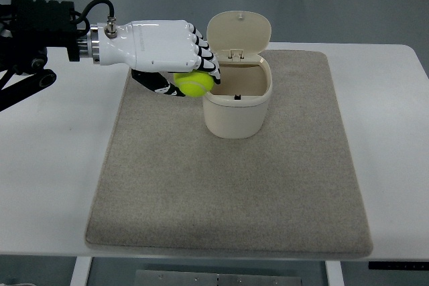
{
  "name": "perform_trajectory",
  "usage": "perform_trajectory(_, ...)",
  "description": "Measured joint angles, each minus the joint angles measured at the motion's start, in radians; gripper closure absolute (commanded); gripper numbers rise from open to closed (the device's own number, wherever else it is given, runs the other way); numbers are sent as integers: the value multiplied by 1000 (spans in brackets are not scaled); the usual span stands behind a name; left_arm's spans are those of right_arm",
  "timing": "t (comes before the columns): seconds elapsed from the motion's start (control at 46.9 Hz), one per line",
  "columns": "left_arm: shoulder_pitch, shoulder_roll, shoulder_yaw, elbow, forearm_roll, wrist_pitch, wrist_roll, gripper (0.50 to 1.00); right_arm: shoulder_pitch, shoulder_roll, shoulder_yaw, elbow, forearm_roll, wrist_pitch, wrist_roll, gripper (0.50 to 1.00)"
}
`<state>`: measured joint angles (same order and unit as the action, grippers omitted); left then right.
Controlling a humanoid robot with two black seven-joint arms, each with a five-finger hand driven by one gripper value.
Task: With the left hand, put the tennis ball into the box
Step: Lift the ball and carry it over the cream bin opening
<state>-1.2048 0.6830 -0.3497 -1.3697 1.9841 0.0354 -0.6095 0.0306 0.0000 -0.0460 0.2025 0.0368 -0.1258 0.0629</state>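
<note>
Presently the left hand (175,55) grips the tennis ball (194,84), fingers curled over it and thumb beneath, just beside the box (238,102) rim. The lid (238,30) stands open. The ball is judged light, springy and felt-covered, so an enclosing hold around its middle suits. The right hand is out of view.
</note>
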Motion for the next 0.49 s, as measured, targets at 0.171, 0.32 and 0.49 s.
perform_trajectory(0.171, -30, -76, 0, 70, 11, 0, 2, 1000, 0, 0, 0, 0, 0, 0, 0, 599)
perform_trajectory(0.32, -37, -137, 0, 130, 50, 1, 4, 1000, 0, 0, 0, 0, 0, 0, 0, 599)
perform_trajectory(0.49, -39, -183, 0, 160, 58, 1, 4, 1000, 0, 0, 0, 0, 0, 0, 0, 597)
